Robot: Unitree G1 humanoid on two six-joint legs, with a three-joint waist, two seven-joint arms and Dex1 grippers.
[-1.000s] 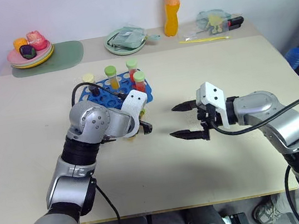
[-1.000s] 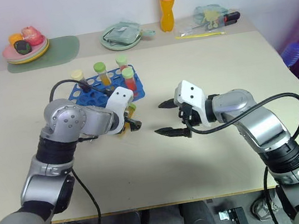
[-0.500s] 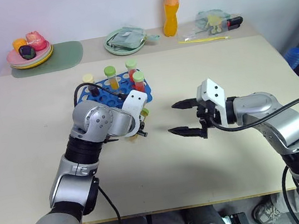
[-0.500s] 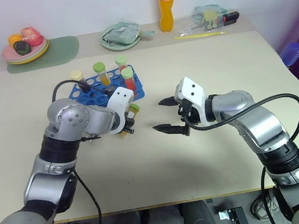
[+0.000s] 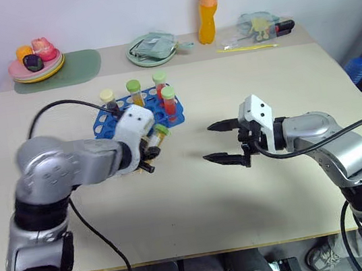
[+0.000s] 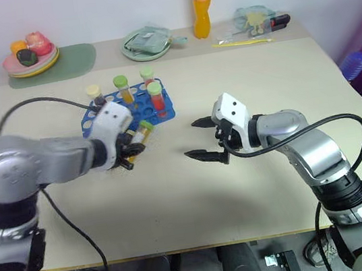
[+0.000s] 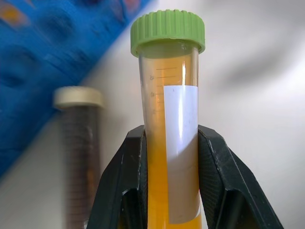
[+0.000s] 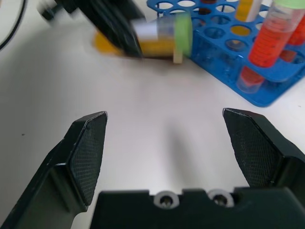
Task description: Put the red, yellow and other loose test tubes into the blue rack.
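**Desk:** What has just changed at centre left?

**Photographer:** The left gripper (image 5: 148, 155), open over the table a second ago, has clamped its black fingers (image 7: 217, 162) on the yellow-liquid tube with the green cap (image 7: 170, 129) and lifted it off the table, swinging it left along the near edge of the blue rack (image 5: 104, 116). The tube hangs tilted, cap toward the rack.

**Desk:** And for the job?

**Photographer:** It looks like one loose tube is in hand, ready for a hole. Four tubes stand in the rack already; a dark tube with a cream cap (image 7: 78, 143) lies on the table just beside it, apparently the next to collect. The right gripper (image 5: 226, 142) has held still at centre, jaws spread wide, empty.

**Desk:** The setting?

**Photographer:** A pale beige table (image 5: 199, 208) against a white wall. Along the top: an orange drink bottle (image 5: 208, 7), a green plate (image 5: 149, 50), a plate of toy food (image 5: 36, 61) on a green mat.
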